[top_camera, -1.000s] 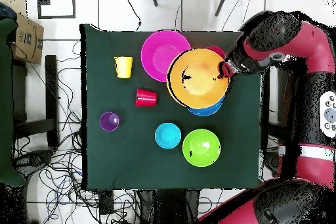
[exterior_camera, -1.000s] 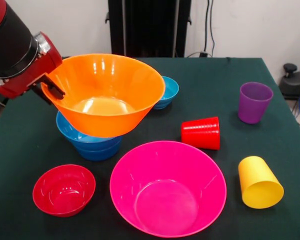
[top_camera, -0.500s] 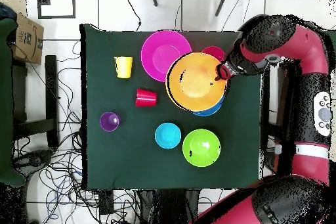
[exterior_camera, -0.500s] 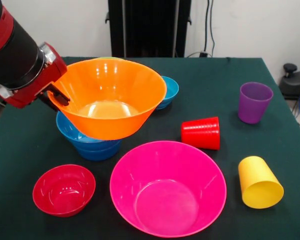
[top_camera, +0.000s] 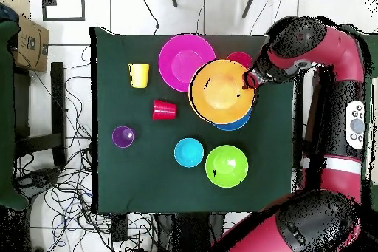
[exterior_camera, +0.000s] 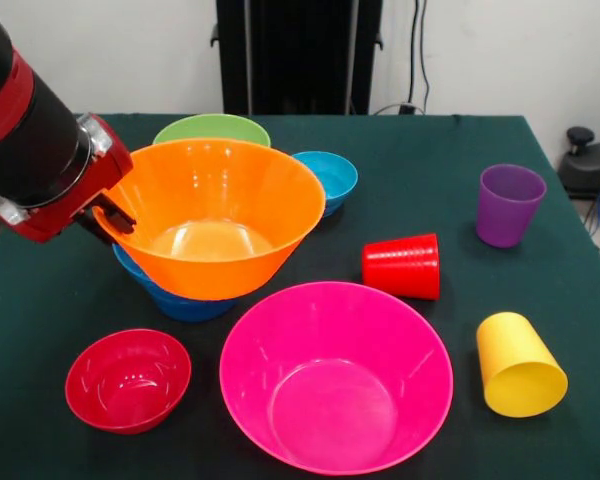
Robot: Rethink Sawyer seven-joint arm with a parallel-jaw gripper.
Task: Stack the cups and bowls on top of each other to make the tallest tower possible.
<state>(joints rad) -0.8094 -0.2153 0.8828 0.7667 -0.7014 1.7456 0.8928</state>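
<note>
Compared to a second ago, your orange bowl (exterior_camera: 220, 215) has dropped lower over the blue bowls (exterior_camera: 180, 300), so a lot less blue shows underneath, and the green bowl (exterior_camera: 212, 129) behind it is now peeking over the rim. The gripper (exterior_camera: 112, 212) came down with it and is pinched shut on the orange bowl's rim at the picture's left in the front view. You can't tell from here whether the orange bowl is fully seated in the blue ones or just hovering in them.

Everything is glossy, smooth plastic on a dark green cloth table (exterior_camera: 430, 140). The bowls are round with flared walls. The pink bowl (exterior_camera: 335, 375) is wide and sits upright just in front of the stack. The small red bowl (exterior_camera: 128, 378) is next to it, upright too.

The light-blue bowl (exterior_camera: 330, 178) sits right behind the orange one, partly hidden by it. The red cup (exterior_camera: 402, 265) lies on its side, and so does the yellow cup (exterior_camera: 518, 365). The purple cup (exterior_camera: 508, 204) stands upright, well apart from the stack.
</note>
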